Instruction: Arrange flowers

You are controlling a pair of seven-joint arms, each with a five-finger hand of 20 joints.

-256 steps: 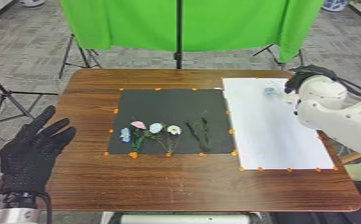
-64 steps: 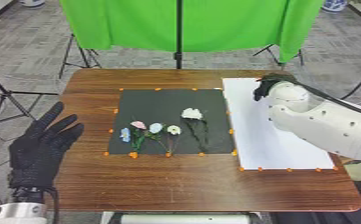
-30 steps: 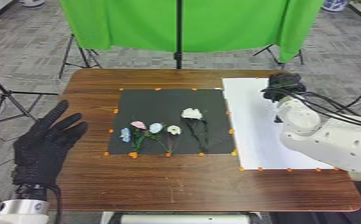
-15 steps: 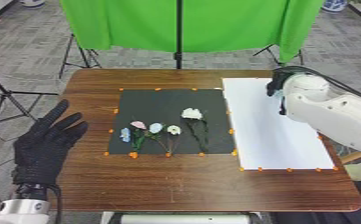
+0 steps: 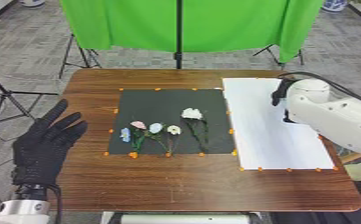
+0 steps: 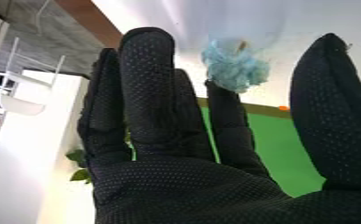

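R fingers (image 5: 280, 94) nr blue flwr (image 6: 236, 67)

Green cloth (image 5: 247, 25) on black stand (image 5: 179, 35), grey carpet floor (image 5: 141, 55), black tripods (image 5: 12, 92)

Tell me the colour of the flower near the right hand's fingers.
The flower is light blue, best seen in the right wrist view.

A brown wooden table (image 5: 114, 185) carries a dark square sheet (image 5: 154, 106), set toward ten o'clock from the tabletop's middle. Just beside it, toward three o'clock, lies a longer white sheet (image 5: 270, 147). Small orange dabs (image 5: 133, 155) dot the dark sheet's edges and the white sheet's six o'clock edge.
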